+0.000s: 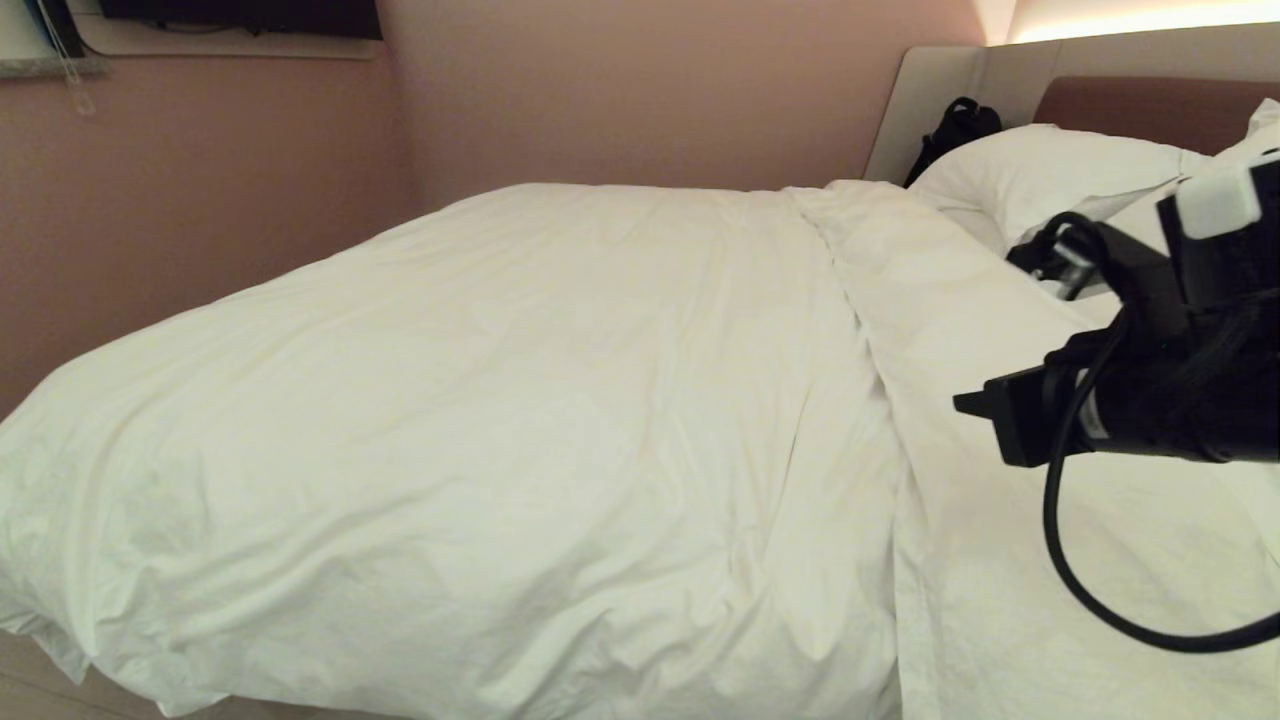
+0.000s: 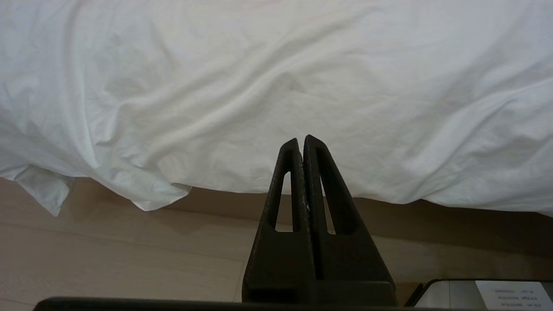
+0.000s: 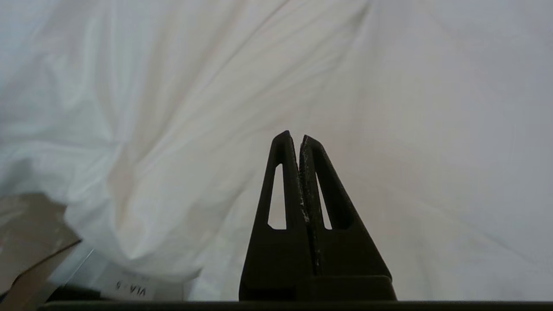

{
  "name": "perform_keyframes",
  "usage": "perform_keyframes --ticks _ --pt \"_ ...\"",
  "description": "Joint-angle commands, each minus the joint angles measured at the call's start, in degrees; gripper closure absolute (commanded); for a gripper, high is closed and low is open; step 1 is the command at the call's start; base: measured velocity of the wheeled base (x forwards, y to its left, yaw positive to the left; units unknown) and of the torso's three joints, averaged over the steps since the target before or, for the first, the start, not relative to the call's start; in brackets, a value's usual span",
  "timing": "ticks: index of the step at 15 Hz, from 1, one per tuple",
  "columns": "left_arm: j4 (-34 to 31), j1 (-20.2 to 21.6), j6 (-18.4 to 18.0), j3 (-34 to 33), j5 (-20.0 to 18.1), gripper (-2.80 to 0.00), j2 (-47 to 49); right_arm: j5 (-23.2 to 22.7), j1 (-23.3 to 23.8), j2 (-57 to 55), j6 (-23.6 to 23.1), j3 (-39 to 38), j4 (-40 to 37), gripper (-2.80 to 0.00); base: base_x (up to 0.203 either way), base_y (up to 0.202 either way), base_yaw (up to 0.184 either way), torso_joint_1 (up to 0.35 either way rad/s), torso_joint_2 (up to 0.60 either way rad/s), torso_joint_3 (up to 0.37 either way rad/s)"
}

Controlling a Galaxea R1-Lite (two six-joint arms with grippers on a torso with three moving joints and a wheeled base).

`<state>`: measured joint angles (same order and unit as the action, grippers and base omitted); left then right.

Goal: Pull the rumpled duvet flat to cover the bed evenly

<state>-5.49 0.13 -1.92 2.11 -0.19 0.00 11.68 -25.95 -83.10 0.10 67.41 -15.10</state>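
The puffy white duvet (image 1: 500,400) lies spread over most of the bed, with soft wrinkles and a long fold (image 1: 860,330) running across the bed. My right arm (image 1: 1150,390) reaches in from the right above the white cloth beside that fold. In its wrist view the right gripper (image 3: 295,136) is shut with nothing between its fingers, hovering over white fabric (image 3: 389,108). The left gripper (image 2: 301,140) is shut and empty, held low facing the duvet's hanging edge (image 2: 151,198) at the bedside.
White pillows (image 1: 1040,170) lie by the headboard, with a black bag (image 1: 960,125) behind them. A pink wall (image 1: 200,200) runs along the far side of the bed. Pale wood floor (image 2: 108,250) shows below the duvet edge. Part of my own base (image 2: 484,293) sits near the left gripper.
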Motion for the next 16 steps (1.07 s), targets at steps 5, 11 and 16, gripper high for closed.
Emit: perform_keyframes --ticks 5,11,16 --pt "-0.1 0.0 0.0 0.0 0.0 0.0 0.0 -0.2 5.5 9.8 -1.9 -2.8 0.4 0.0 0.0 0.0 0.0 0.0 0.0 0.0" --pt "-0.1 0.0 0.0 0.0 0.0 0.0 0.0 -0.4 13.7 19.2 -1.3 -17.9 0.3 0.0 0.0 0.0 0.0 0.0 0.0 0.0" --pt "-0.1 0.0 0.0 0.0 0.0 0.0 0.0 -2.4 14.1 20.3 -1.6 -35.0 1.0 0.0 0.0 0.0 0.0 0.0 0.0 0.0"
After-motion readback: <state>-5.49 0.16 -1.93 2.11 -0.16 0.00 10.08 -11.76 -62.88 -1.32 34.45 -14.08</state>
